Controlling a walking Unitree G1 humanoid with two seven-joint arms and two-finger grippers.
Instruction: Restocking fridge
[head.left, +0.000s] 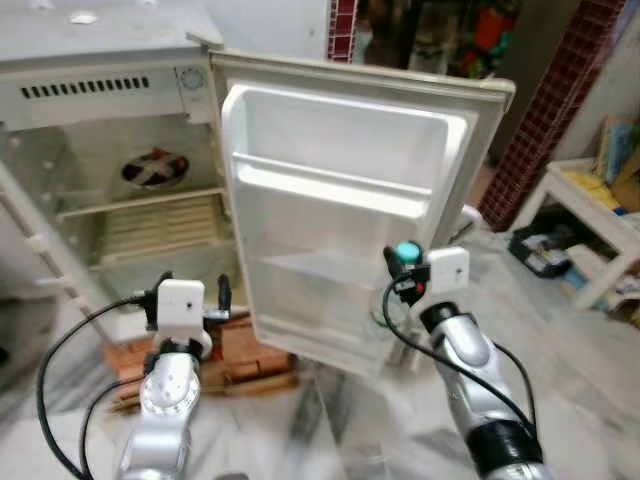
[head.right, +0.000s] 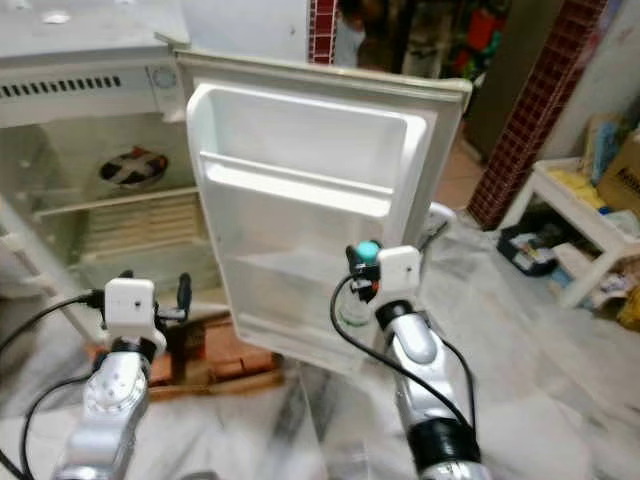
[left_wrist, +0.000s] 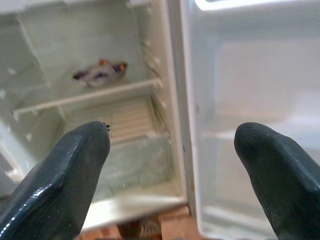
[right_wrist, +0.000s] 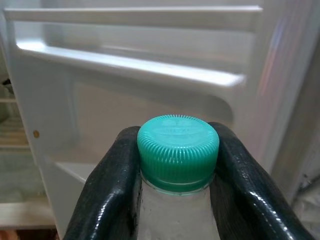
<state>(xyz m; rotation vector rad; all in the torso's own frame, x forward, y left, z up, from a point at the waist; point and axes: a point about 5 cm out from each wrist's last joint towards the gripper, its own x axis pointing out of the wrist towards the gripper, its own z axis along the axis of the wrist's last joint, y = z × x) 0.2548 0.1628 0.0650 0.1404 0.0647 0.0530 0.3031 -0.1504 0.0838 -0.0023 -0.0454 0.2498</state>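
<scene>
Right gripper (right_wrist: 177, 170): we clamp a teal-capped bottle (right_wrist: 178, 150) just before the open fridge door (head.left: 350, 200).
Left gripper (left_wrist: 175, 165): fingers spread wide, facing the fridge (head.left: 100, 150).
Fridge shelf: possibly a packet (left_wrist: 100, 71).

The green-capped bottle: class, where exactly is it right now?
The bottle is held by its neck in the right gripper, on the robot's right, raised just in front of the open fridge door, near its lower shelf.
</scene>
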